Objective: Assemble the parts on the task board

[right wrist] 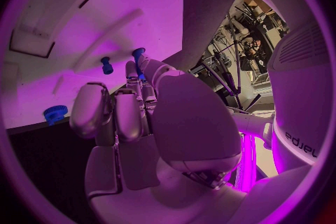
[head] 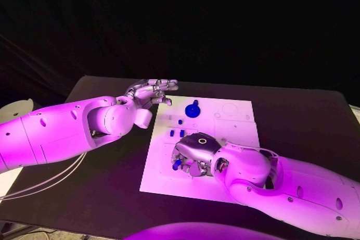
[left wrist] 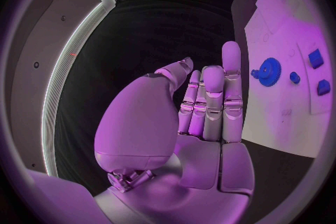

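Note:
The white task board [head: 232, 146] lies in the middle of the black table. A blue gear [head: 192, 111] sits near its far edge, with small blue parts [head: 177, 131] standing closer to the middle. My right hand [head: 195, 154] hovers low over the board's near left area, and its fingertips [right wrist: 133, 75] pinch a blue peg [right wrist: 139, 56]; a bit of blue [head: 176, 165] peeks out under that hand. Another blue peg [right wrist: 106, 64] and the gear [right wrist: 55, 113] lie beyond it. My left hand [head: 154, 89] hangs off the board's far left corner, fingers straight, holding nothing [left wrist: 210, 101].
In the left wrist view the gear [left wrist: 268, 71] and several small blue parts [left wrist: 315, 57] lie on the board [left wrist: 280, 28]. Bare black table [head: 112, 188] surrounds the board. Printed outlines mark the board's right half [head: 236, 123].

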